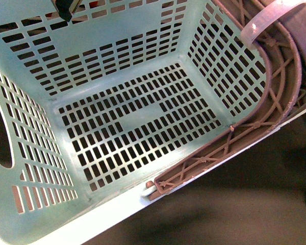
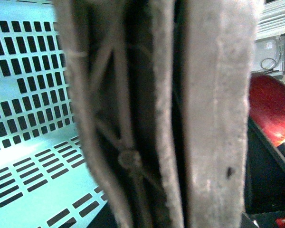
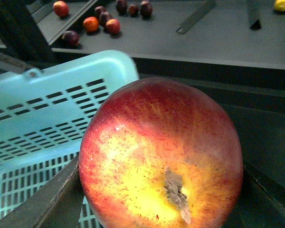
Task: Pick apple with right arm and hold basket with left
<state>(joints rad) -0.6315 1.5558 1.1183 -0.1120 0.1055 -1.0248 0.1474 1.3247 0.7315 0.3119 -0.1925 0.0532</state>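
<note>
Red with yellow streaks, the apple (image 3: 161, 152) fills the right wrist view, its yellow stem patch facing the camera. The right hand (image 3: 156, 204) is clamped on it, with a dark finger (image 3: 42, 202) pressed to each flank. The apple is held just beside the rim of the mint-blue basket (image 1: 117, 66), outside it. In the front view the basket sits tilted, its slotted floor and walls open to the camera, and its brown-mauve lattice handle (image 1: 234, 143) curves along the near right rim. That handle crowds the left wrist view, blurred and very close. The left hand's fingers cannot be made out there, so I cannot tell whether it is apart or together. Beyond the basket, small dark red and orange fruits (image 3: 102, 21) are grouped on a dark table (image 3: 204, 33), well apart from a lemon (image 3: 283, 4).
</note>
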